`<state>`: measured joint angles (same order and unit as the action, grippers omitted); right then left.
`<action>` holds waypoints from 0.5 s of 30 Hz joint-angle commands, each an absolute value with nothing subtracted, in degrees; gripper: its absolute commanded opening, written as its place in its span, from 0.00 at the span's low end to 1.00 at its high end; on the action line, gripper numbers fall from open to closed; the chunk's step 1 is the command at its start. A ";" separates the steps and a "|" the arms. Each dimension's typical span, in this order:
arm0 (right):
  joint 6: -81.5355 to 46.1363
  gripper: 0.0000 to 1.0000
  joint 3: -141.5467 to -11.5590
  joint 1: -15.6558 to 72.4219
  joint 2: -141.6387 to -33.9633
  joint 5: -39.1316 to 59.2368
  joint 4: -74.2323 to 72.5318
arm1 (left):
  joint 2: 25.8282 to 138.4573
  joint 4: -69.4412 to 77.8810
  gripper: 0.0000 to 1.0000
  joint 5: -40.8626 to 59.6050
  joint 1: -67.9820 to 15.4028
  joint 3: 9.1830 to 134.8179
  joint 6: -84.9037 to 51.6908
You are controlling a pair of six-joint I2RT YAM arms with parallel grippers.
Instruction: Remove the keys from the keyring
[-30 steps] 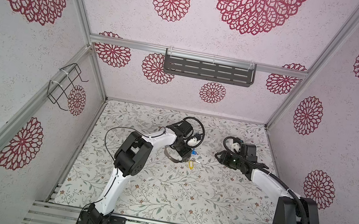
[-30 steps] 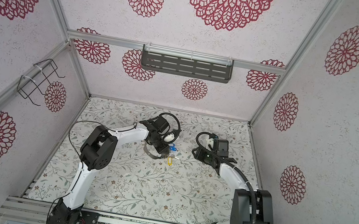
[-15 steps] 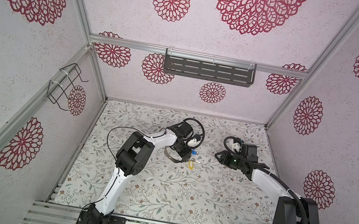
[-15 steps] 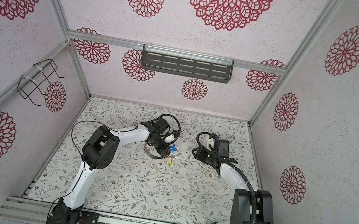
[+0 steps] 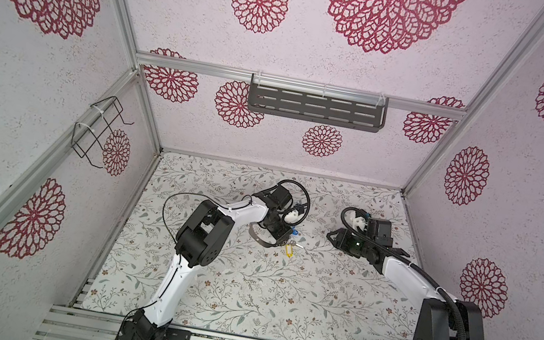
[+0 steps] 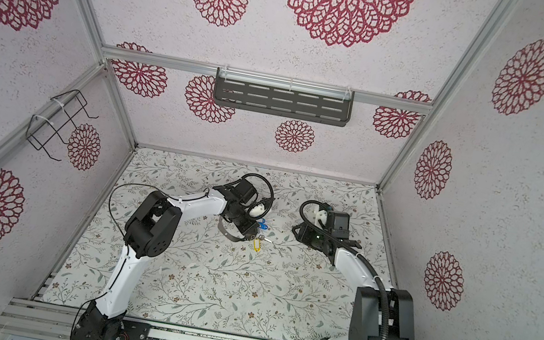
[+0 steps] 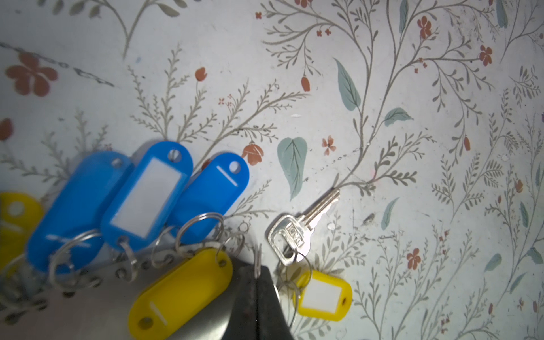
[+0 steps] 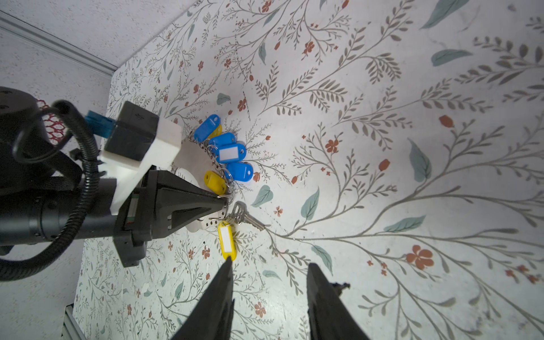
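Keyring (image 7: 97,306) at mid-surface (image 8: 382,147), rim pinched by shut left fingers (image 8: 191,203). Blue and yellow key tags (image 5: 293,232) fan at its 3 o'clock in a top view. Right fingers (image 8: 217,294) half-open, empty, nearby. Best: brace ring, nip outermost yellow tag (image 8: 226,240) beside metal key (image 8: 245,217), draw toward 3 o'clock.

Entry: silver key (image 7: 294,235), lying at five o'clock of the blue tags (image 5: 294,232) in both top views. Letters stamped on its head; I read perhaps "DVD", blurred.

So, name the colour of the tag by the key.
Yellow tag, clearest in left wrist view.
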<state>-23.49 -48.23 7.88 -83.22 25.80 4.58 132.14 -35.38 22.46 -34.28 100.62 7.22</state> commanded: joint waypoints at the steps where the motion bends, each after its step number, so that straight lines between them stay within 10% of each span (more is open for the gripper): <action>1: -21.80 0.42 -50.42 7.37 -81.84 27.15 4.74 | 129.59 -35.33 0.00 22.88 -33.63 99.13 7.19; 15: -21.89 0.42 -50.55 7.21 -81.83 27.96 4.65 | 122.58 -29.62 0.00 21.30 -32.52 94.66 3.67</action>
<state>-23.03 -48.47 7.64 -83.22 26.83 4.60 123.42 -31.33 21.19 -32.47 95.09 3.99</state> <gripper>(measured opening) 0.419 0.044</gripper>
